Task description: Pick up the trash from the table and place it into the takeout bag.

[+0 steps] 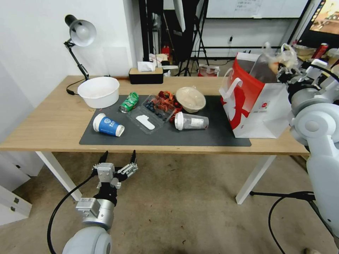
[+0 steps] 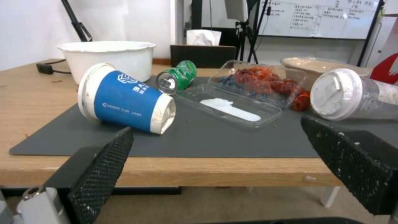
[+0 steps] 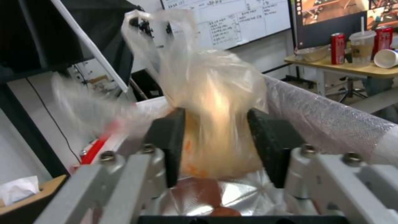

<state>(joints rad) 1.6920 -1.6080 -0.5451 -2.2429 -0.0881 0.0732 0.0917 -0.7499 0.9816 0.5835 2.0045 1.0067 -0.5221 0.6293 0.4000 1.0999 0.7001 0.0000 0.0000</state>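
Note:
My right gripper point(image 1: 281, 73) is opening on the bagged bun point(image 1: 273, 62), letting it go over the open top of the takeout bag point(image 1: 254, 106) at the table's right end. In the right wrist view the fingers point(image 3: 170, 146) are parting around the bun's clear plastic point(image 3: 215, 102), with the bag's foil lining point(image 3: 327, 124) beside and below. On the grey mat point(image 1: 212, 137) lie a blue paper cup point(image 1: 107, 125), a crushed green can point(image 1: 129, 102), an open clamshell point(image 1: 150, 116), red shells point(image 1: 166, 100), a beige lidded bowl point(image 1: 190, 99) and a clear lidded cup point(image 1: 192, 122). My left gripper point(image 1: 118, 160) is open in front of the table's front edge, higher than the table top.
A white tub point(image 1: 99, 91), a desk lamp point(image 1: 80, 33) and a tissue box point(image 1: 146, 74) stand at the back left of the table point(image 1: 46, 120). In the left wrist view the blue cup point(image 2: 124, 99) lies nearest, the clear cup point(image 2: 352, 95) to its side.

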